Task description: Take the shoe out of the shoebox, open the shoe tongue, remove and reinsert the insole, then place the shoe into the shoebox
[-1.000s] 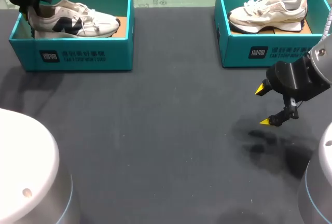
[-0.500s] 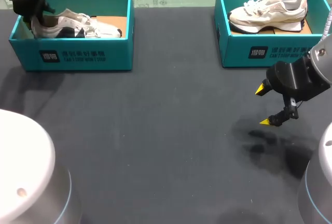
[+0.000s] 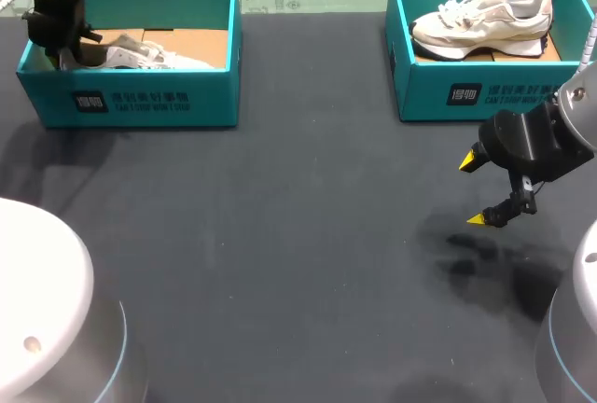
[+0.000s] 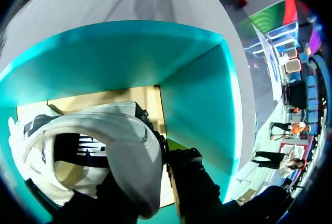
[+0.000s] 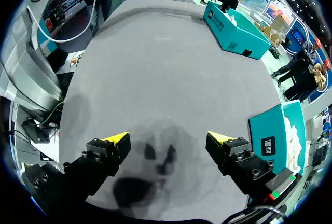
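At the tabletop's far left corner, the left shoebox (image 3: 140, 104) holds the shoe (image 3: 149, 53), which sits low inside with its heel toward the box's left wall. The left gripper (image 3: 67, 41) reaches down into that end. In the left wrist view its dark fingers look closed on the padded heel collar, which hides their tips. The shoe is probably light, soft in the upper and stiff at the sole and heel. That firm heel rim seems the best place to hold it, since the toe fabric and loose laces would likely fold or snag. The right gripper (image 3: 474, 190) hangs over bare tabletop near the right edge, spread wide with nothing between its fingers. At the far right corner, the right shoebox (image 3: 485, 95) holds a second shoe (image 3: 480, 20).
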`<state>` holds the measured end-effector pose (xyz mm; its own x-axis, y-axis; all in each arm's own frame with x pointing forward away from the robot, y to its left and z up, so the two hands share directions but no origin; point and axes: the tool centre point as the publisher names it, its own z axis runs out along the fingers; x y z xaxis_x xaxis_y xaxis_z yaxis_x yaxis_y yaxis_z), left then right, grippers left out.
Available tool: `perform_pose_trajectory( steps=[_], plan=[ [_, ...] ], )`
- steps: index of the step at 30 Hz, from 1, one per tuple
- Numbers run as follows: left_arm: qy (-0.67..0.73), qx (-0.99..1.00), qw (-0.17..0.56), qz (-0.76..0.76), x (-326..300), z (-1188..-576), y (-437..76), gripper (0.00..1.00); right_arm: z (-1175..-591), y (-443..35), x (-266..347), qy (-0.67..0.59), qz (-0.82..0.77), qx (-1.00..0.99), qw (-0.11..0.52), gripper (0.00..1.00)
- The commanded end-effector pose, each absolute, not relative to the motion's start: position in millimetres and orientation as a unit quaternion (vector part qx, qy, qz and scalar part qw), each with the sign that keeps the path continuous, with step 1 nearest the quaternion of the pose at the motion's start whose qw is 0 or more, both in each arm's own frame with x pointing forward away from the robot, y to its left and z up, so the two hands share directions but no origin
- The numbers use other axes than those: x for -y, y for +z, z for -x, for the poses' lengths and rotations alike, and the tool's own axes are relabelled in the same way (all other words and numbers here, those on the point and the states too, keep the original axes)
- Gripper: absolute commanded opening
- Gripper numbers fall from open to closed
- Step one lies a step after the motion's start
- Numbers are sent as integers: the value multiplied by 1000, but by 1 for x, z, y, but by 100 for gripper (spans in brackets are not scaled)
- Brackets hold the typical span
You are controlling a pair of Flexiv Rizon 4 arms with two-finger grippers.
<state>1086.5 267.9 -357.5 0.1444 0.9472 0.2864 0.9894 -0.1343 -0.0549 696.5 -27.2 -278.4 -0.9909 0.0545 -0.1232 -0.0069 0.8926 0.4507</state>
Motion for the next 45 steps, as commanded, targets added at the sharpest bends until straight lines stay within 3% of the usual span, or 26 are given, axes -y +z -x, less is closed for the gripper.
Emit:
perform_pose_trajectory(
  steps=[1,7,12,24,28,32,37,45],
  plan=[
    [-95,646,109,749,-269,-1083,-363,0,-695,-279,27,231,-13,-971,68,100],
    [-89,646,102,751,-271,-1085,-368,0,-695,-279,27,231,-13,-971,68,100],
    [-83,645,97,753,-272,-1086,-365,39,-695,-279,27,231,-13,-971,68,100],
    [-68,650,67,754,-266,-1090,-338,49,-695,-279,27,231,-13,-971,68,100],
    [-58,651,53,755,-261,-1090,-321,64,-695,-279,27,231,-13,-971,68,100],
    [-50,652,38,755,-257,-1087,-302,68,-695,-279,27,231,-13,-971,68,100],
    [-41,649,25,759,-256,-1078,-270,100,-695,-279,27,231,-13,-971,68,100],
    [-39,648,31,760,-258,-1060,-232,100,-695,-279,27,231,-13,-971,68,100]
  ],
)
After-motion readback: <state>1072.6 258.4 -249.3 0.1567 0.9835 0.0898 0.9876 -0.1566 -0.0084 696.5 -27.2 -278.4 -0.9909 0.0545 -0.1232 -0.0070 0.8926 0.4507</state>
